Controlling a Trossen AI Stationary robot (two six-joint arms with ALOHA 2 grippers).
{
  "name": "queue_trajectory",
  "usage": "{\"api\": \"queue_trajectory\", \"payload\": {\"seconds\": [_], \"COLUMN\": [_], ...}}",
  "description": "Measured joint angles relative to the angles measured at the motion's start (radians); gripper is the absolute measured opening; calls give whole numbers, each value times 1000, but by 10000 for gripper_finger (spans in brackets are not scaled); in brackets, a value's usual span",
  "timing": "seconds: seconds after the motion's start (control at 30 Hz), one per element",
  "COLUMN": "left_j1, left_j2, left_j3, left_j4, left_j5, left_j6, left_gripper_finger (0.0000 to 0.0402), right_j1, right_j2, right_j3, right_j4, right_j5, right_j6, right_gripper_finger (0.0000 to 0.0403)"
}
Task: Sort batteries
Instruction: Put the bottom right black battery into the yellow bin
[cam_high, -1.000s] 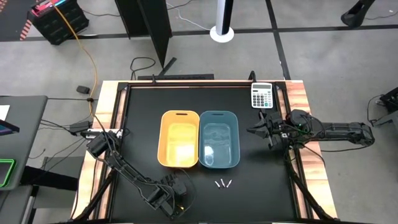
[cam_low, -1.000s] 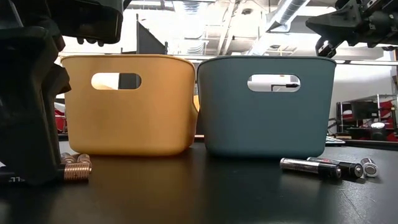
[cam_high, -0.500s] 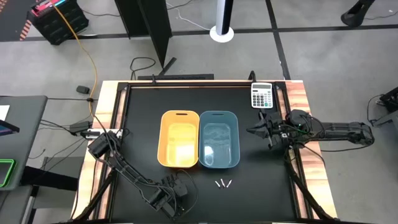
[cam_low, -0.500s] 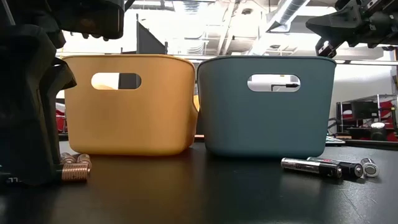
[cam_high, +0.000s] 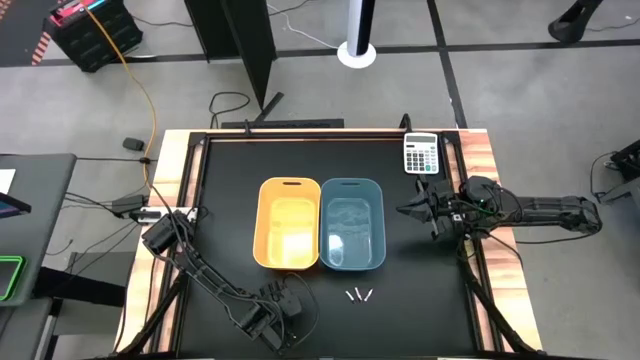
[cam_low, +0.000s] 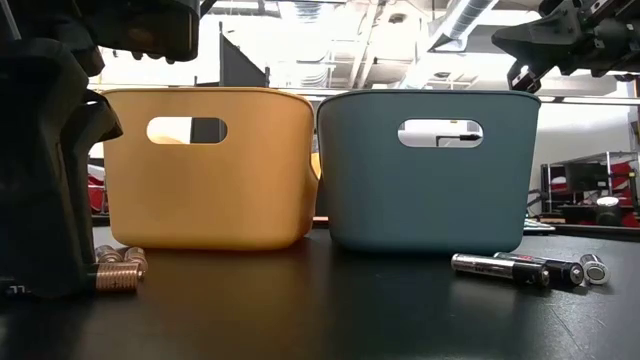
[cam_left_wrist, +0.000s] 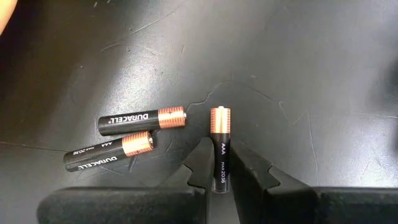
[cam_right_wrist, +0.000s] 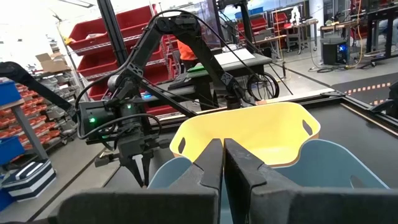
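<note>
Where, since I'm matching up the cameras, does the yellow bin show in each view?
High view: yellow bin mid-table, just left of centre.
Low view: yellow bin fills the left-centre.
Left wrist view: just a sliver of the yellow bin in the top left corner.
Right wrist view: yellow bin at centre.
Shared landmark: the blue bin right beside it.

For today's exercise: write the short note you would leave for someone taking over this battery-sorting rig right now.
Left gripper: down at the table's near left edge, fingers around one black-and-copper battery lying on the table, not visibly clamped. Two more copper-tipped batteries lie beside it.
Right gripper: waiting in the air to the right of the blue bin, fingers close together, holding nothing.
Three other batteries lie on the table in front of the blue bin.
Done: both the yellow bin and the blue bin look empty from above.
Left: all six batteries still to sort. The calculator is no part of it.
</note>
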Motion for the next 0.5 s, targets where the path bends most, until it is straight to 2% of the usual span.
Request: {"api": "queue_trajectory", "payload": {"seconds": [0.5], "left_j1": [0], "left_j2": [1], "left_j3": [39], "left_j4": [-45], "left_j5": [5], "left_j6": [24], "left_gripper_finger": [34], "right_j1": [0], "right_j2": [0], "right_j3": [0], "right_j4": [3], "right_j5": [0], "right_j6": [0], "right_gripper_finger": [33]}}
